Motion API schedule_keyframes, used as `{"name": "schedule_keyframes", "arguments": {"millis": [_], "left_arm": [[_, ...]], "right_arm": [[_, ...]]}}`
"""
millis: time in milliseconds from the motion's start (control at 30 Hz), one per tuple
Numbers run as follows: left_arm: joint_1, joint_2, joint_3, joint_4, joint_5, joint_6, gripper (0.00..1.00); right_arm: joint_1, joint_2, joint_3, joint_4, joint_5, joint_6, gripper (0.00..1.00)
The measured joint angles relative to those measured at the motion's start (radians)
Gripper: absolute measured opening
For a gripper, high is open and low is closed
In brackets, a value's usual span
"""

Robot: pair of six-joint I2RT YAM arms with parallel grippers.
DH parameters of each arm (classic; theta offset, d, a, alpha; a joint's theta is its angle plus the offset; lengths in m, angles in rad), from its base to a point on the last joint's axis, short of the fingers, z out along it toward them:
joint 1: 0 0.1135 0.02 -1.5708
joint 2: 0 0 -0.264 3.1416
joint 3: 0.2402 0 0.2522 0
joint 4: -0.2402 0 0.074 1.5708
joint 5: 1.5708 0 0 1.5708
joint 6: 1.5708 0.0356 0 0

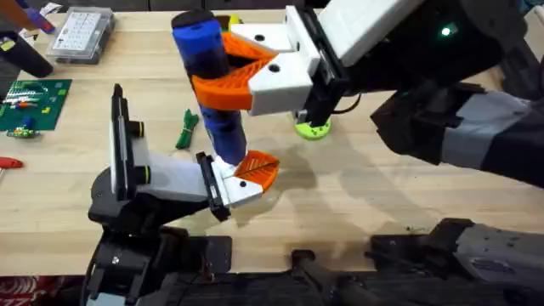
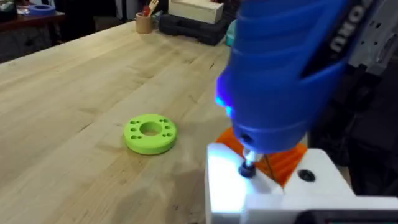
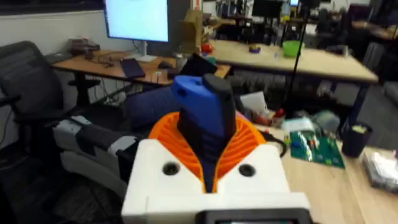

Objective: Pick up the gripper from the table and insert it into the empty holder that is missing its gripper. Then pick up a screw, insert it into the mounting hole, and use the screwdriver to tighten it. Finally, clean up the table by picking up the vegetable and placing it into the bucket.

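Overhead: right gripper (image 1: 242, 72), frame centre, jaws clenched on the screwdriver (image 1: 208, 85), upright, tip down at the left gripper. Vegetable (image 1: 186, 129) left of it on the desk (image 1: 382, 195).
Left wrist: screwdriver lettering unreadable; left jaws, cannot tell.
Right wrist: orange pads (image 3: 249, 140) clasp the blue body.

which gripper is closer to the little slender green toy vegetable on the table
Left. The right gripper, clamped on the thick blue cylindrical screwdriver, hangs higher above the table. The left gripper is also seen in the overhead view.
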Motion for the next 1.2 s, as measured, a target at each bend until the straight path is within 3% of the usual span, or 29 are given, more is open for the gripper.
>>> {"name": "schedule_keyframes", "arguments": {"millis": [1200], "left_arm": [[0.0,0.007,0.0,0.001,0.004,-0.004,0.014]], "right_arm": [[0.014,0.002,0.038,-0.067,-0.039,-0.05,0.048]]}}
